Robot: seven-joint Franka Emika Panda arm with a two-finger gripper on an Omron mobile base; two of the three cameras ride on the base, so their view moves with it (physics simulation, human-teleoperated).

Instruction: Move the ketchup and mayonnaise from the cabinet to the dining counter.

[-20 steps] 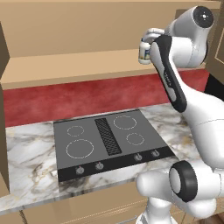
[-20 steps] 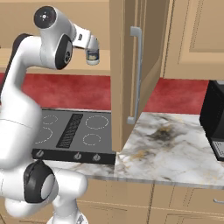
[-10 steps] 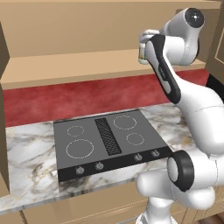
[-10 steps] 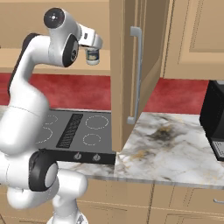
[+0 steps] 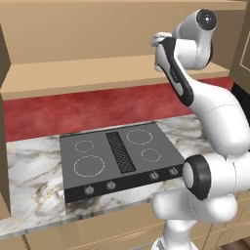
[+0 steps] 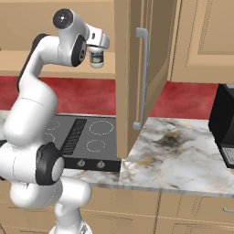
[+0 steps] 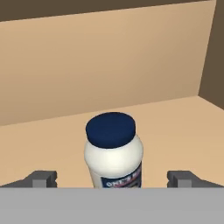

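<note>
Hand (image 7: 112, 177) released at the cabinet shelf.
The mayonnaise (image 7: 113, 151) is seen upright on the open cabinet (image 7: 109, 74) shelf, between the spread fingertips (image 7: 43, 178), not gripped; cooktop (image 5: 119, 156) below.

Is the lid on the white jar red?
No, the jar on the cabinet shelf has a dark blue lid.

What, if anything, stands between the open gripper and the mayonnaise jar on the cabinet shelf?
Nothing visible does. In the hand view the mayonnaise stands upright on the bare cabinet shelf, centred between the two fingertips, with open space on both sides. The gripper is open and not touching the jar.
</note>
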